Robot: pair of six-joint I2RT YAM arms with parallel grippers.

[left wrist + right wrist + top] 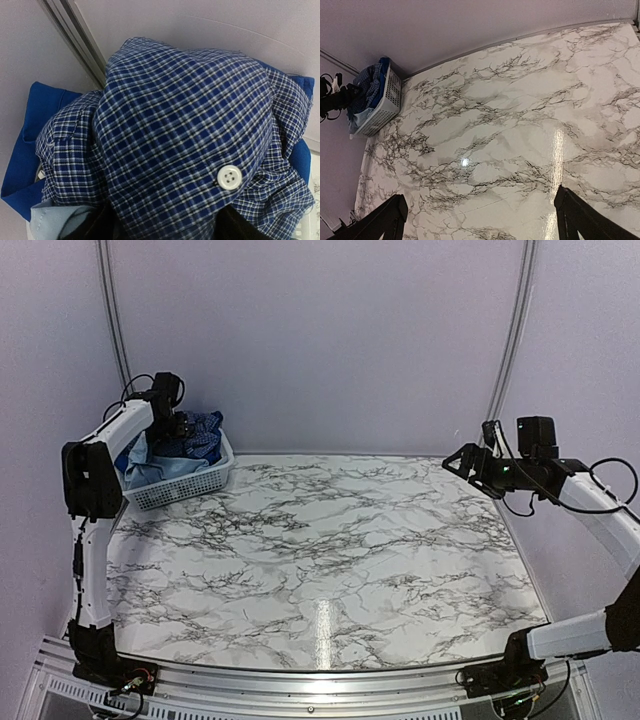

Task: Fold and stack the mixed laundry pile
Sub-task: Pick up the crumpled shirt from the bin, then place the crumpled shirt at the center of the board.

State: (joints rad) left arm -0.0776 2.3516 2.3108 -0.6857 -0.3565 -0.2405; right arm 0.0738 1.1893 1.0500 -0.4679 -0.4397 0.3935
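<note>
LAUNDRY DUTY: The laundry pile (190,445) sits heaped in a white basket (190,485) at the ten o'clock corner of the marble bench (330,560), none of it yet laid out. The left claw (178,426) is down in the heap. Its wrist view is filled by a bulge of navy checked shirt (185,135), with one white button (229,177) at four o'clock of the frame. The dark fingers flank the cloth at the bottom edge, fairly wide apart, and whether they have pinched it cannot be told. The right claw (458,462) hangs at about two o'clock over the bench, spread wide and holding nothing.

A royal blue cloth (30,145) lies under the shirt at nine o'clock, and a pale blue cloth (55,222) at seven.

The shirt looks light, limp and not fragile. It should drape and trail when lifted and may drag the pieces beneath it. The domed fold on top seems the easiest hold, but a seam or placket near the button would likely slip less than the loose middle.
</note>
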